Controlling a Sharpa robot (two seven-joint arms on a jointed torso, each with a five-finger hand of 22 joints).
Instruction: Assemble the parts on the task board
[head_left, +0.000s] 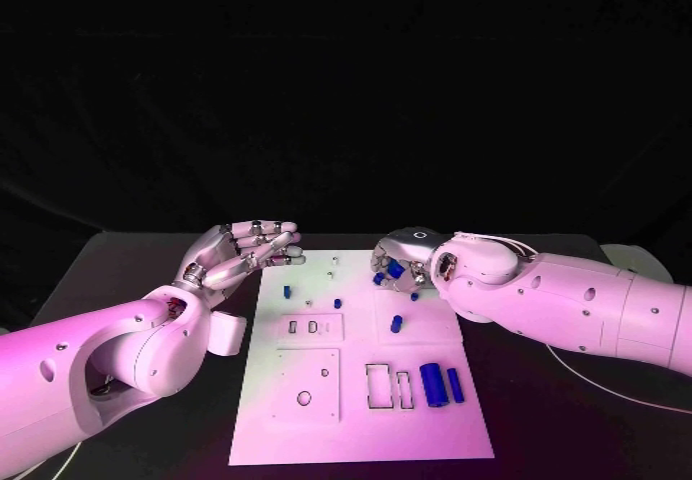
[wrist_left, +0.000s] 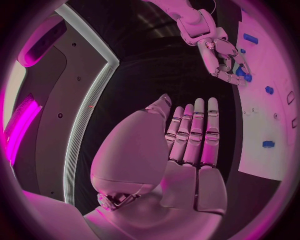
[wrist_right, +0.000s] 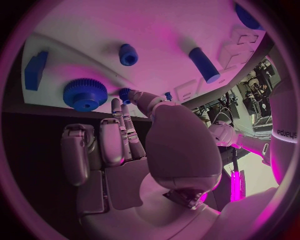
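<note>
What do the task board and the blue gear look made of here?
Task board: looks like rigid white plastic or coated sheet with a matte finish, flat with clean-edged cutouts. Blue gear: probably moulded or printed plastic, with uniform opaque colour, fine even teeth and a dull sheen. Neither can be confirmed from looks alone.

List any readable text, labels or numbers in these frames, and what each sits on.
One marking, on the white arm casing at the edge of the right wrist view: a short printed word, seen reversed and too distorted to read with certainty.
Task board: no print visible.
Blue parts: none visible.
</note>
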